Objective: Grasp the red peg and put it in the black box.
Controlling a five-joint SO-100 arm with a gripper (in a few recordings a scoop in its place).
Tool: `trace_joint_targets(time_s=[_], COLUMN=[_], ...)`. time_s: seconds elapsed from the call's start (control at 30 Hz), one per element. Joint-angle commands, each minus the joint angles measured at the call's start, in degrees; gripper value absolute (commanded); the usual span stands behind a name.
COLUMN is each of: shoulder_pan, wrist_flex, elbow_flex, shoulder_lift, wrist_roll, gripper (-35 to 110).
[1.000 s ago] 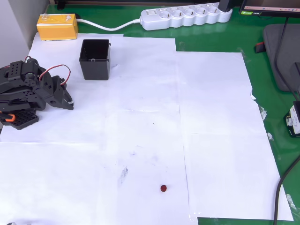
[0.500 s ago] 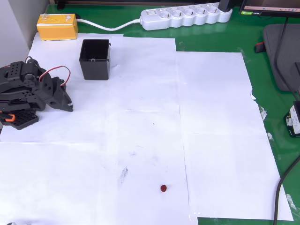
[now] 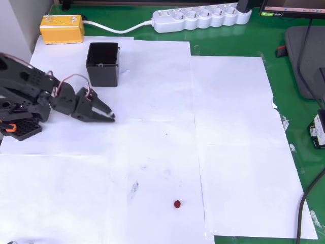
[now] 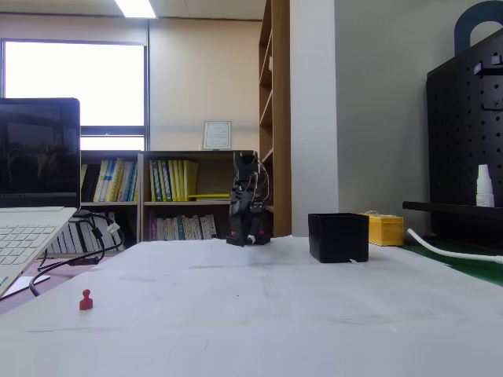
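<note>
The red peg [image 3: 177,204] lies near the table's [image 3: 238,48] front edge, far from the black box [image 3: 103,64] at the back-left. The gripper [image 3: 108,116] fingers look closed and empty. The peg is very small, so a closing grip may push it away.

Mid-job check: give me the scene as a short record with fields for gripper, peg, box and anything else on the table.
gripper: above the white paper, below and just right of the box in the overhead view, holding nothing; jaw state unclear
red peg: lying free on the paper, far from the gripper
black box: upright, open top
other: yellow block, white power strip
</note>
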Motion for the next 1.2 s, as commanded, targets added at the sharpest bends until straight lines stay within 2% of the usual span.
trace_joint_targets(time_s=[0.0, 0.3, 0.4, 0.73, 0.93, 1.17], shoulder_pan=[3.16, 8.17, 11.34, 17.49, 21.88, 27.16], wrist_flex=[-11.51, -33.49, -40.43, -43.15, -43.33, -41.57], elbow_flex=[-3.87, 1.41, 5.98, 28.39, 43.15, 52.38], shoulder_lift=[9.49, 30.06, 39.55, 54.84, 64.16, 69.35], wrist_roll=[0.0, 3.87, 0.53, 3.6, 3.16, 0.88], gripper=[0, 0, 0, 0, 0, 0])
